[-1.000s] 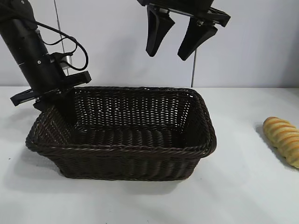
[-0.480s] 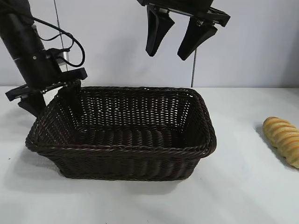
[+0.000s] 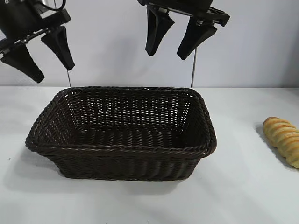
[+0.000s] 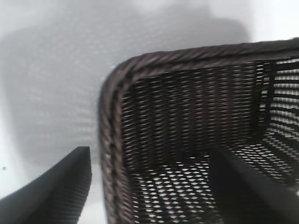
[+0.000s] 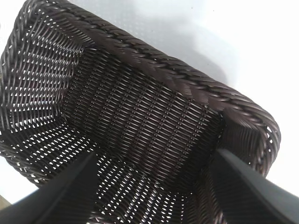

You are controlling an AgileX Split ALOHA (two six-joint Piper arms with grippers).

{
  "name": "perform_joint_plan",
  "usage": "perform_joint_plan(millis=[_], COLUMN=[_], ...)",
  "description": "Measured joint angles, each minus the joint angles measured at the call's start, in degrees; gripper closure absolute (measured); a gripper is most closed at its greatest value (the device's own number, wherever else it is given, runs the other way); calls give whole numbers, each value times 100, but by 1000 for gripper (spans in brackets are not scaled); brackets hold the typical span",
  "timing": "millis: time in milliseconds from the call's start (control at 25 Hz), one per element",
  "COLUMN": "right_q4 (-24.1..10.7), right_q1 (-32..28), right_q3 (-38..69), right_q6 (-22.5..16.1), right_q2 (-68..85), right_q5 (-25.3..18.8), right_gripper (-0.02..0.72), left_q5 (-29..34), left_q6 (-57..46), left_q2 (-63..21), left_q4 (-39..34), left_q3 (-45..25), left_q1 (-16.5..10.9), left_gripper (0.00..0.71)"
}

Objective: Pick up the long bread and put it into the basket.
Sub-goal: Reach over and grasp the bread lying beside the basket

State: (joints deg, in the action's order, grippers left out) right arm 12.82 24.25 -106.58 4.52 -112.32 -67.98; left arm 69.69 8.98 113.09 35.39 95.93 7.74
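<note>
The dark brown woven basket (image 3: 122,130) stands in the middle of the white table with nothing inside it. The long bread (image 3: 283,139), golden-tan with ridged scores, lies on the table at the far right, partly cut off by the picture's edge. My left gripper (image 3: 52,71) hangs open above the basket's left end, clear of the rim. In the left wrist view that gripper (image 4: 149,168) straddles the basket's corner (image 4: 117,93) from above. My right gripper (image 3: 166,52) hangs open high over the basket's back wall; in its wrist view the basket (image 5: 140,116) fills the picture below the empty gripper (image 5: 154,168).
A white wall (image 3: 261,42) stands close behind the table. Bare white tabletop (image 3: 233,196) lies between the basket and the bread and along the front edge.
My left gripper has risen from the basket's left rim, where one finger reached inside, to well above it. The right arm, basket and bread have not moved.
</note>
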Motion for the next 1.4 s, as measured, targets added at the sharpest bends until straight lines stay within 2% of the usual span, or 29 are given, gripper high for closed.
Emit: perform_joint_plan(millis=[400, 840, 1040, 1160, 1400], right_q4=[0, -22, -448, -727, -868], right_q1=[0, 0, -126, -396, -1135], right_q3=[0, 0, 0, 0, 0], right_q6=[0, -17, -90, -163, -176], right_q2=[0, 0, 0, 0, 0], right_q5=[0, -6, -139, -210, -273], right_gripper=[196, 196, 196, 196, 196], left_q5=[-273, -371, -378, -389, -389], left_q6=[13, 13, 13, 13, 13], left_q2=[0, 0, 0, 0, 0], left_q4=[183, 216, 216, 216, 222], left_q3=[-456, -462, -462, -462, -462], left_q1=[0, 0, 0, 0, 0], left_gripper=[195, 195, 195, 195, 195])
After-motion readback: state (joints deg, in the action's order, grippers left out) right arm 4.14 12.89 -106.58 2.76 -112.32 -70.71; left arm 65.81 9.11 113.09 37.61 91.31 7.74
